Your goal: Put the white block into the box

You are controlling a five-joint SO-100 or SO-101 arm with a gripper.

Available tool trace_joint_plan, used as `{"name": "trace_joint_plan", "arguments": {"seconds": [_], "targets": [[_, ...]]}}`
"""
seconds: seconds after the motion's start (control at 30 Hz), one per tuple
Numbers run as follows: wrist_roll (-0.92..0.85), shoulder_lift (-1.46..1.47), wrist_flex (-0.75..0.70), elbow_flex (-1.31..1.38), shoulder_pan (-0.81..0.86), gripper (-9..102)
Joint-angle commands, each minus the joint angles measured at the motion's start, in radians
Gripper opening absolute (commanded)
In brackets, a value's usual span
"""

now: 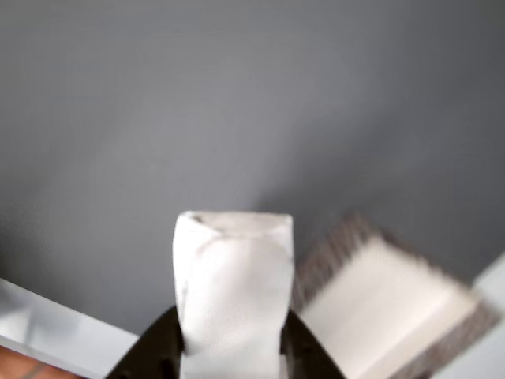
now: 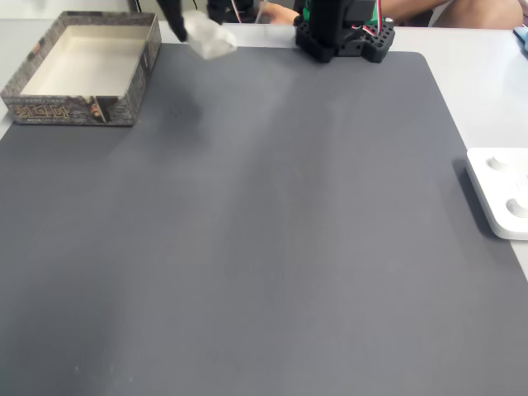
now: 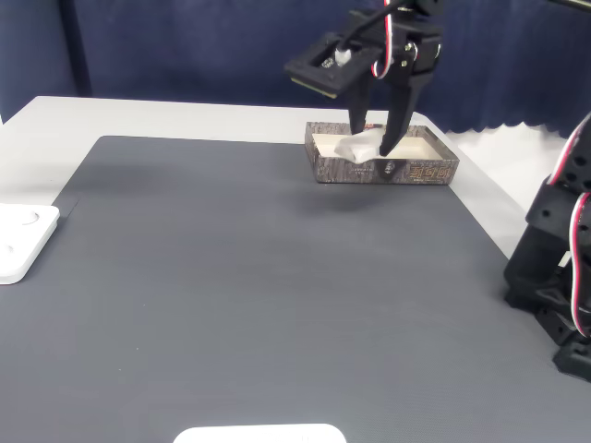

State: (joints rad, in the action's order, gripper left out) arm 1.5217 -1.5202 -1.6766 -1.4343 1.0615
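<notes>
Now the hand is carrying the white block to the box.

The hand (image 3: 374, 148) is closed on the white block (image 3: 360, 145), with one dark finger on each side of it, and holds it up off the grey mat (image 3: 268, 277). In a fixed view the block (image 2: 208, 37) sits at the top of the frame, just right of the box (image 2: 82, 107), which is in the upper left corner. In the other view the block (image 1: 233, 288) stands tall in the lower middle, and the box (image 1: 387, 304) is blurry at the lower right. I think the block is not over the box yet. Next, the hand needs to move a little more until the block is above the pale inside. Then it should open its fingers so the block drops in, not onto the rim.
</notes>
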Motion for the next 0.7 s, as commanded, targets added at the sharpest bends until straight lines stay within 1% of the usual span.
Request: {"name": "trace_joint_plan", "arguments": {"seconds": [0.0,0.23,0.5,0.67], "targets": [[-0.101,0.054,-0.044,0.195,0.094,-1],[-0.144,0.230,-0.048,0.422,0.207,-1],[-0.003,0.514,-0.044,0.741,0.313,-1],[0.043,0.661,-0.043,0.888,0.333,-1]]}}
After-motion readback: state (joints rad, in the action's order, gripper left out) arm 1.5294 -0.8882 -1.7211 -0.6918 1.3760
